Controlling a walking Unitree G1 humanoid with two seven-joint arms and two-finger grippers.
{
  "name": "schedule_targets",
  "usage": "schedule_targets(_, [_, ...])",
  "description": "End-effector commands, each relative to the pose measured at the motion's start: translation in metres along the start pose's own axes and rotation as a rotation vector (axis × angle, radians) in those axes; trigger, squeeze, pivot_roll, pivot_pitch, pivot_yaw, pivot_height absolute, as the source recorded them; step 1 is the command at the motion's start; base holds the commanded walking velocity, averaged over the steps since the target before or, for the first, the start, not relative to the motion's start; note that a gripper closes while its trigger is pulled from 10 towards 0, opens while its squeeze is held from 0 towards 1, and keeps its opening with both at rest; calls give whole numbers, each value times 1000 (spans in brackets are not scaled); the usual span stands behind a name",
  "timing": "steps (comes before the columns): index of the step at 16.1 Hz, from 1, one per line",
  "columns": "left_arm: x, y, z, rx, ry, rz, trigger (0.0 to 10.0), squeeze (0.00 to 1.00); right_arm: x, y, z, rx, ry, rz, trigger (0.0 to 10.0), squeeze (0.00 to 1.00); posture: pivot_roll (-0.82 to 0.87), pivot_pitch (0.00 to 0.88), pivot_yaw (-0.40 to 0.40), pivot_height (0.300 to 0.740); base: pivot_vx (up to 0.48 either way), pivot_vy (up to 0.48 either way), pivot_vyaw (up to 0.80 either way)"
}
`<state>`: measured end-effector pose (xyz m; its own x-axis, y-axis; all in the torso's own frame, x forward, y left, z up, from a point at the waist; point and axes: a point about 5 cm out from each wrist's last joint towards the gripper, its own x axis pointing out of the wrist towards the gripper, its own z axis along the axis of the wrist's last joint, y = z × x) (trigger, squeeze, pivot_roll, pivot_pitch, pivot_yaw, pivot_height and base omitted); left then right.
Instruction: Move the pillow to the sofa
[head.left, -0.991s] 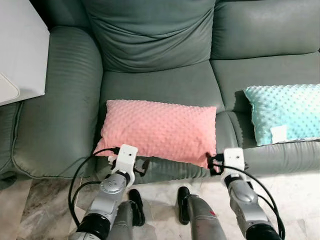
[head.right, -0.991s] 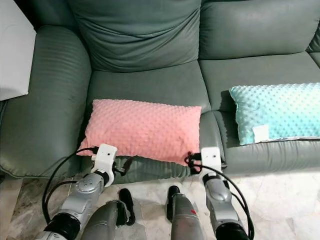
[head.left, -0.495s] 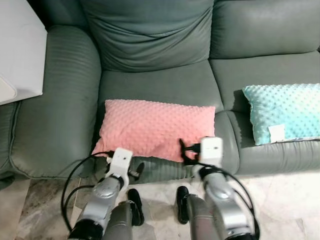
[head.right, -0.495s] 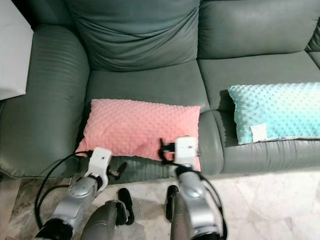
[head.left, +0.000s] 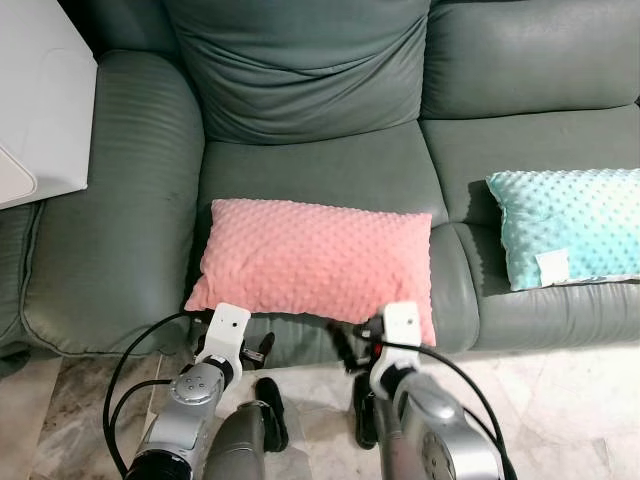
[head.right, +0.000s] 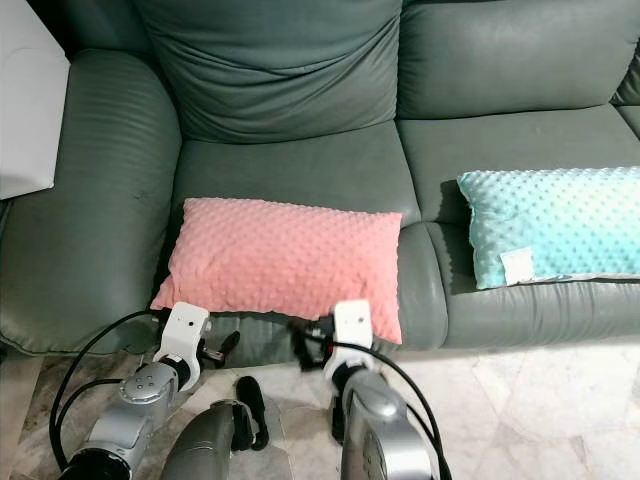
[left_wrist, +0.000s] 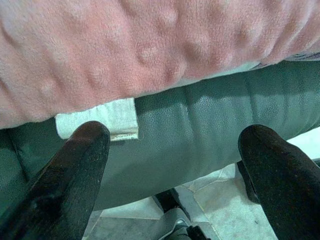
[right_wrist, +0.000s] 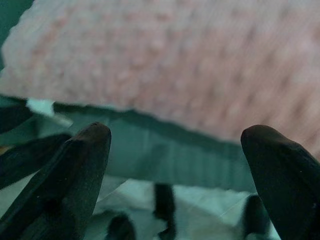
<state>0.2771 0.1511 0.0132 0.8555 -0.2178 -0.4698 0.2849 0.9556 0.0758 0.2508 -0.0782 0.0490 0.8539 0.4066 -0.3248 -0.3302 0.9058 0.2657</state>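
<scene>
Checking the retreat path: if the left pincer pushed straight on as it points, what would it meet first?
Probably the sofa front just under the pink pillow; the open left pincer faces it, though depth is unclear.

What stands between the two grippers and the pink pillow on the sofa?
Nothing visible does. The pink pillow lies on the sofa seat, overhanging its front edge. The left gripper and right gripper are open just below that edge, apart from the pillow.

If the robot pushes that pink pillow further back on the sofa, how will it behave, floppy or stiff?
The pink pillow looks plump and soft, its front edge overhanging the sofa seat, so it would probably dent and bunch rather than slide stiffly. Its dimpled plush cover likely grips the seat. It seems light for its size, and unlikely to roll.
</scene>
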Motion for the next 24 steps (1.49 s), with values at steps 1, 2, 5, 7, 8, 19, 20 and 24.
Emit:
schedule_targets(1, [-4,-4,-15,-11,52,-16,10000,0,-3,0,-15,58,58,17,10000,0,-119,412,39,740,0,0,0])
schedule_targets(2, [-4,-5,-14,-11,51,-19,10000,0,-3,-6,-21,50,77,24,10000,0,-117,415,41,740,0,0,0])
schedule_targets(5, [-5,-5,-13,-8,48,-24,10000,0,-3,-18,-38,57,129,73,10000,0,-104,421,48,740,0,0,0])
schedule_targets(7, [-5,-6,-12,-7,49,-30,10000,0,-2,-26,-42,47,127,87,10000,0,-88,428,51,740,0,0,0])
schedule_targets(8, [-6,-8,-12,-8,50,-50,10000,0,1,-37,-48,45,134,76,10000,0,-50,439,60,740,0,0,0])
schedule_targets(19, [-20,15,-4,38,31,-27,10000,0,21,-74,-36,-154,120,-49,10000,0,63,444,108,740,0,0,0])
schedule_targets(20, [-20,15,-4,40,31,-25,10000,0,20,-79,-34,-174,117,-76,10000,0,65,444,110,740,0,0,0])
schedule_targets(24, [-21,14,-4,55,33,-17,10000,0,17,-97,-25,-220,100,-179,10000,0,61,436,114,740,0,0,0])
